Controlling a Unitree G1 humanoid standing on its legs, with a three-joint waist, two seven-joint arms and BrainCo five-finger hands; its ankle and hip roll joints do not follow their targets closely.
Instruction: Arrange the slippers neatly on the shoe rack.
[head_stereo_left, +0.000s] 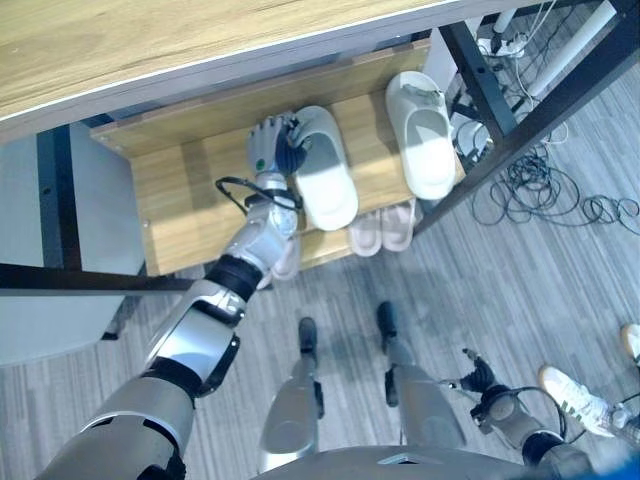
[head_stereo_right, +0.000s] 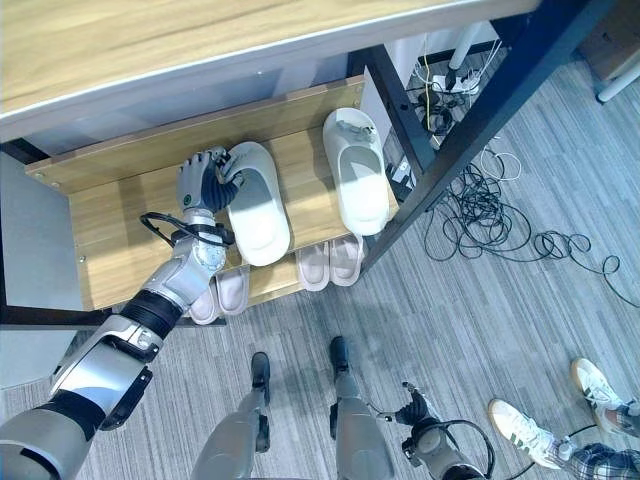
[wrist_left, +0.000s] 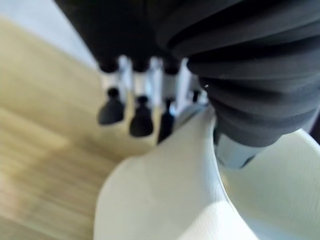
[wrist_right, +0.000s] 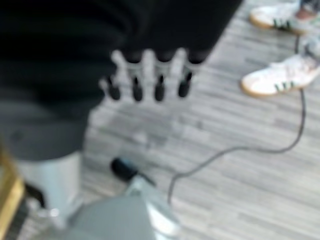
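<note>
Grey wood-look plank floor (head_stereo_right: 520, 330). Light wood table (head_stereo_left: 150, 45) top on black metal frame (head_stereo_left: 530, 110). Tangle of black cables (head_stereo_right: 500, 235) beside frame. Person's white sneakers (head_stereo_right: 525, 432) at lower right.

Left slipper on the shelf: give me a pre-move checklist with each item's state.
1. Left hand on the left slipper: ok, thumb and fingers grip the side of its upper.
2. That slipper rests on the shoe rack shelf: cannot tell if fully set down.
3. Alignment with the right slipper: not ok, they sit apart but nearly parallel.
4. Front edge: not ok, the held slipper's heel overhangs the shelf.
5. Lower shelf pink slippers: ok, side by side.
6. Right hand idle: ok, low over the floor, fingers relaxed, near a person's shoes.
</note>
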